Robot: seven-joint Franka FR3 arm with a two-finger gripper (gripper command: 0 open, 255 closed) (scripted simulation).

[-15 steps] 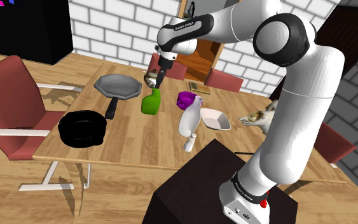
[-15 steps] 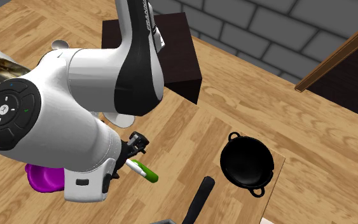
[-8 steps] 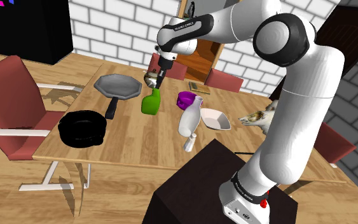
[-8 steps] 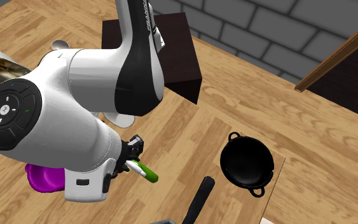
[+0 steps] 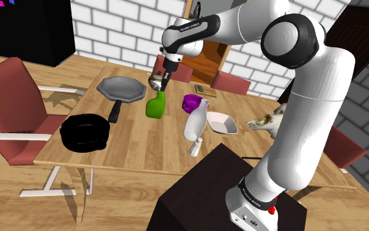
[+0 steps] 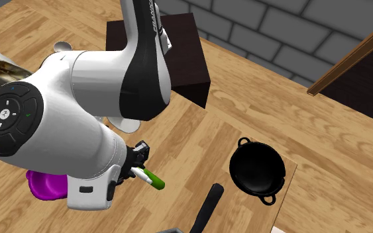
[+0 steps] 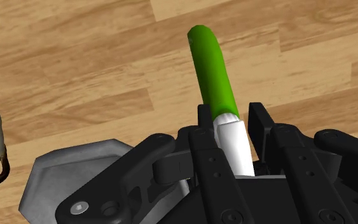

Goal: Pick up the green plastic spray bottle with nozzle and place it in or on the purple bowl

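Plainly, a wooden desk (image 5: pixel 137 147) is spread beneath the white arm (image 5: pixel 307 98). A black pot (image 5: pixel 84 131) and a grey pan (image 5: pixel 120 88) are set toward the shoulder view's left. The green spray bottle (image 5: pixel 155 107) is stood upright on the desk between the pan and the purple bowl (image 5: pixel 191 102), apart from both. Its white neck is clasped by the black gripper (image 7: pixel 229 119), clenched from above.

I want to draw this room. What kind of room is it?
Probably a dining room or kitchen in a house: a wooden table with red chairs beside it, a black pot and a grey pan on top, and a white brick wall behind.
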